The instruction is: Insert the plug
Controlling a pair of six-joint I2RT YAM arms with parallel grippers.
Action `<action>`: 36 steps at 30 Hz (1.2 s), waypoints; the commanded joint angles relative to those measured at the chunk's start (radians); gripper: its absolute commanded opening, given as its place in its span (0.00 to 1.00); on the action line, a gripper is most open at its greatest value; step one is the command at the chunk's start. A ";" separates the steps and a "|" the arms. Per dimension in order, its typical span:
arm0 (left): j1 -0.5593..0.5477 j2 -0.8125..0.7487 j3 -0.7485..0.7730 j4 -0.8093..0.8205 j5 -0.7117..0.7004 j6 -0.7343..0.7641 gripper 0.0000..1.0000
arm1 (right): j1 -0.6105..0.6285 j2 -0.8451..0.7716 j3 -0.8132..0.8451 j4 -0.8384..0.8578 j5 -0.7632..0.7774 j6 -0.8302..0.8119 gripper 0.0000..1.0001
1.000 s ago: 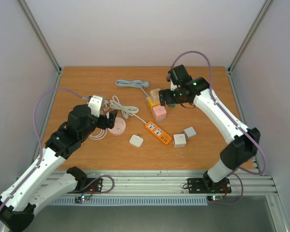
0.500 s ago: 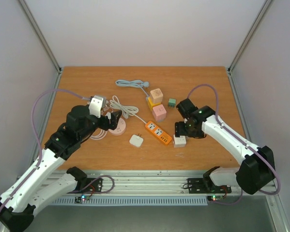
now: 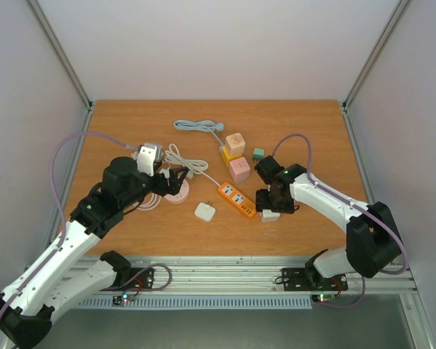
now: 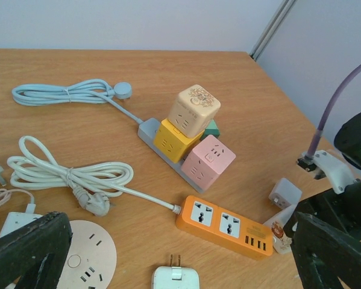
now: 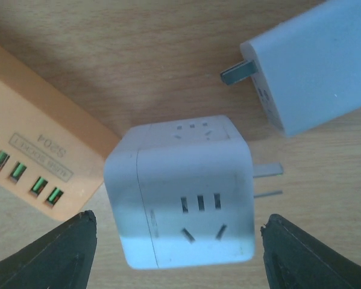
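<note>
The right gripper [image 3: 270,206] has been swung away from the stacked cubes [image 3: 236,156] and lowered over the white cube plug [image 5: 186,192], which lies on the tabletop [image 3: 130,131] just beside the end of the orange power strip [image 3: 237,199], prongs turned away from it. Its jaws are narrowed but not yet clenched, a gap being left at each side, so a grasp is judged imminent. The left gripper [image 3: 177,177] is held fully released.

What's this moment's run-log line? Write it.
right tool: open, straddling white cube adapter | left tool: open, empty | phase: pre-grasp
</note>
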 commanded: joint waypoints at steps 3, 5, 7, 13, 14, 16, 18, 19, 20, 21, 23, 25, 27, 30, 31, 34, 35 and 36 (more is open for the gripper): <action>0.004 0.006 0.008 0.038 0.007 -0.026 1.00 | 0.005 0.047 -0.025 0.085 -0.004 -0.004 0.71; 0.004 0.002 0.006 0.031 0.000 -0.026 0.99 | 0.006 0.064 -0.033 0.098 -0.003 -0.005 0.67; 0.004 -0.001 0.003 0.029 -0.003 -0.026 0.99 | 0.005 0.074 -0.036 0.101 0.004 -0.006 0.63; 0.004 -0.001 -0.001 0.028 0.001 -0.029 0.99 | 0.006 0.060 -0.039 0.088 0.037 -0.006 0.52; 0.004 -0.001 -0.001 0.028 0.006 -0.029 0.99 | 0.006 0.045 -0.036 0.087 0.033 -0.010 0.51; 0.004 -0.002 -0.002 0.030 0.015 -0.029 0.99 | 0.006 0.011 -0.032 0.087 0.009 -0.028 0.50; 0.004 -0.001 -0.004 0.035 0.027 -0.031 0.99 | 0.005 -0.029 -0.021 0.089 -0.029 -0.054 0.50; 0.004 0.001 -0.004 0.038 0.034 -0.031 0.99 | 0.005 -0.051 -0.015 0.093 -0.065 -0.074 0.50; 0.005 0.002 -0.004 0.041 0.038 -0.031 0.99 | 0.005 -0.072 -0.007 0.099 -0.106 -0.096 0.50; 0.004 0.003 -0.002 0.042 0.039 -0.031 0.99 | 0.006 -0.092 0.001 0.105 -0.145 -0.116 0.50; 0.004 0.004 0.000 0.046 0.050 -0.032 0.99 | 0.006 -0.123 0.023 0.114 -0.221 -0.179 0.50; 0.004 0.004 -0.005 0.057 0.077 -0.033 0.99 | 0.006 -0.138 0.047 0.118 -0.295 -0.211 0.50; 0.005 0.005 -0.011 0.069 0.105 -0.042 0.99 | 0.005 -0.145 0.076 0.126 -0.371 -0.228 0.50; 0.004 0.009 -0.019 0.079 0.137 -0.069 0.99 | 0.006 -0.147 0.123 0.156 -0.464 -0.223 0.50; 0.004 0.010 -0.023 0.084 0.149 -0.092 0.99 | 0.006 -0.148 0.135 0.176 -0.498 -0.217 0.50; 0.004 0.011 -0.042 0.120 0.203 -0.160 0.99 | 0.006 -0.149 0.157 0.258 -0.610 -0.184 0.50; 0.004 0.008 -0.055 0.139 0.224 -0.177 0.99 | 0.006 -0.149 0.159 0.304 -0.650 -0.167 0.50; 0.005 0.007 -0.068 0.158 0.241 -0.196 0.99 | 0.005 -0.149 0.162 0.336 -0.687 -0.143 0.50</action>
